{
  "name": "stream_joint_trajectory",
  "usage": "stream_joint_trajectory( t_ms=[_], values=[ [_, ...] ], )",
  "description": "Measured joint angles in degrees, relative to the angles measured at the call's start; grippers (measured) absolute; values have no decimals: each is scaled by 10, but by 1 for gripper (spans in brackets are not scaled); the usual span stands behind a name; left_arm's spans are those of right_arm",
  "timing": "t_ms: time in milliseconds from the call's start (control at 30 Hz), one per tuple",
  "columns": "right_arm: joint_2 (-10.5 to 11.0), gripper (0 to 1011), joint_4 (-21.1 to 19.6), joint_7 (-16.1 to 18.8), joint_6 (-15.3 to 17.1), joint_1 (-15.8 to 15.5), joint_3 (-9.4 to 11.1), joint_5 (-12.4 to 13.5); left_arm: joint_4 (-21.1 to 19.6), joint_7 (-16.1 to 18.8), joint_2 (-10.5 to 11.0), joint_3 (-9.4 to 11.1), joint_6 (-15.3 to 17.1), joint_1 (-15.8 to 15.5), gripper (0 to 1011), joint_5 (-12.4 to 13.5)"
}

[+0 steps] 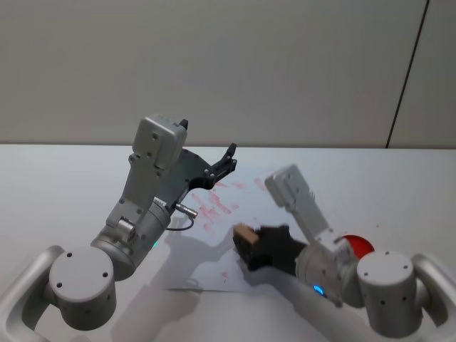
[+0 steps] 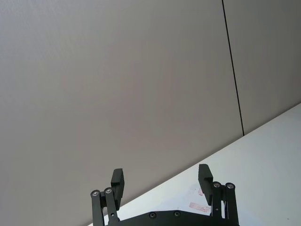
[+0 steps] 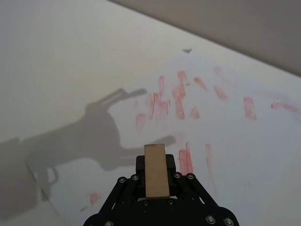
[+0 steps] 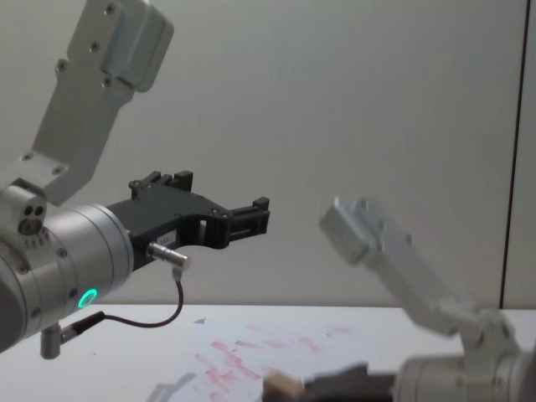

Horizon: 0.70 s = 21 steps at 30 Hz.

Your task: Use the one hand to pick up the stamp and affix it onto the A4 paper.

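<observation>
Right gripper, of black plastic with bolted linkage bars, is clamped on the stamp, one finger on each long side; the block juts forward beyond the fingertips as a plain rectangular bar of light tan wood with a smooth, unmarked upper face. Gripper and stamp sit low over the near right part of the A4 paper; whether the stamp's end meets the sheet cannot be told. Flat and white, the paper bears many short red-pink bars, smudged and set in rough rows, densest toward its middle, and lies on a smooth matt white table. Partly hidden behind the right arm is a red rounded object on the table. Left gripper is raised well above the table over the far left side of the paper, its two black fingers spread apart with nothing between them, pointing toward a plain grey wall
</observation>
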Motion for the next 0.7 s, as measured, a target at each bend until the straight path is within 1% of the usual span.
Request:
stream_joint_trajectory(
  t_ms=[200,367,500,600,700],
  values=[
    [-5,220,-23,-13,-26,11,9,24,0,0,0,0,0,0,1003,0],
    [-4,220,-49,-28,-34,15,19,44,0,0,0,0,0,0,1003,0],
    [4,220,-73,-42,-35,12,30,59,0,0,0,0,0,0,1003,0],
    [19,220,-96,-58,-29,2,42,72,0,0,0,0,0,0,1003,0],
    [30,220,-111,-68,-22,-8,50,80,0,0,0,0,0,0,1003,0]
  ],
)
